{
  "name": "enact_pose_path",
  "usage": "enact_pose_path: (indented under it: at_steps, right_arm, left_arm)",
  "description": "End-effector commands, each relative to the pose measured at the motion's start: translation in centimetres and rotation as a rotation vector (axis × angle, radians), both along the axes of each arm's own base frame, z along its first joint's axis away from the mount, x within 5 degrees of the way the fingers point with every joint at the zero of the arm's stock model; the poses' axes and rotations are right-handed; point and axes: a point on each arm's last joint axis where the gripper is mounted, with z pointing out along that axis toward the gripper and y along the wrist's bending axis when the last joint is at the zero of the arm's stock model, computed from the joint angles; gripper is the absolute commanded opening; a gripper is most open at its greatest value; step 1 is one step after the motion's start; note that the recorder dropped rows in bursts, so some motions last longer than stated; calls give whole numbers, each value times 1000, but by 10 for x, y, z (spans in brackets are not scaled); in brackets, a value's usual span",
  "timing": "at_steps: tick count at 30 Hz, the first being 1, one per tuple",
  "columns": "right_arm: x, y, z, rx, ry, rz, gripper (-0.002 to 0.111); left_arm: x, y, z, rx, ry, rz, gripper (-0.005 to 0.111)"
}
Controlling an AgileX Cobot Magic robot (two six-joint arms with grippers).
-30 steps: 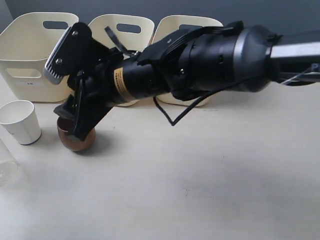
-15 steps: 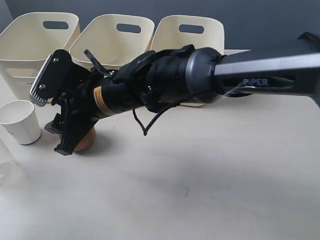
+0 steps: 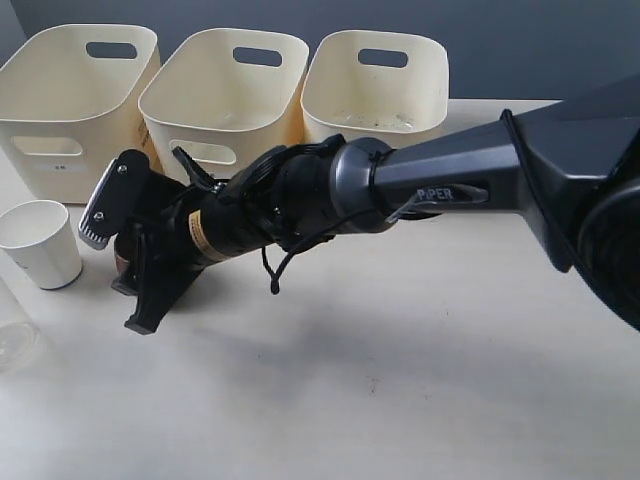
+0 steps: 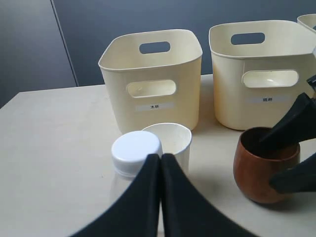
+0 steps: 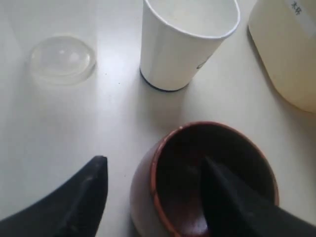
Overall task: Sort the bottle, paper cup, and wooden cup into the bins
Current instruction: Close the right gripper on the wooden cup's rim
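The dark-brown wooden cup (image 5: 145,197) stands on the table in front of the bins. My right gripper (image 5: 154,162) is open and straddles its wall, one finger inside the cup and the other outside, clear of it. In the exterior view this gripper (image 3: 133,300) hides nearly all of the wooden cup (image 3: 121,260). The white paper cup (image 3: 40,243) stands just left of it, and the clear bottle (image 3: 10,330) sits at the frame's left edge. In the left wrist view my left gripper (image 4: 160,158) is shut and empty, in front of the bottle's white cap (image 4: 136,150).
Three cream bins (image 3: 75,100) (image 3: 225,90) (image 3: 375,85) stand in a row at the back of the table. The right arm (image 3: 420,190) stretches across the middle from the right. The left wrist view shows small labels on the bins (image 4: 153,74) (image 4: 261,64).
The right arm has dropped lower and stretched further to the left. Its gripper has sunk over the wooden cup, which is now almost hidden in the exterior view.
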Motion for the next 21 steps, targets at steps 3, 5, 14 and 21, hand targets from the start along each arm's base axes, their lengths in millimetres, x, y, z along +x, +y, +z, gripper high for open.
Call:
enact_pose_path:
  at_steps: [3,5,14,21]
  right_arm:
    - [5,0,3,4,-20,-24,54]
    - [5,0,3,4,-22,-26,54]
    - [5,0,2,7,2,-44,54]
    - [0,1,2,15,36,-3,38]
  left_arm:
    - [0,0,2,-3,-13,-2,0]
    - [0,0,2,-3,-13,-2,0]
    - [0,0,2,-3,-13,-2,0]
    - [0,0,2,-3,-13,-2,0]
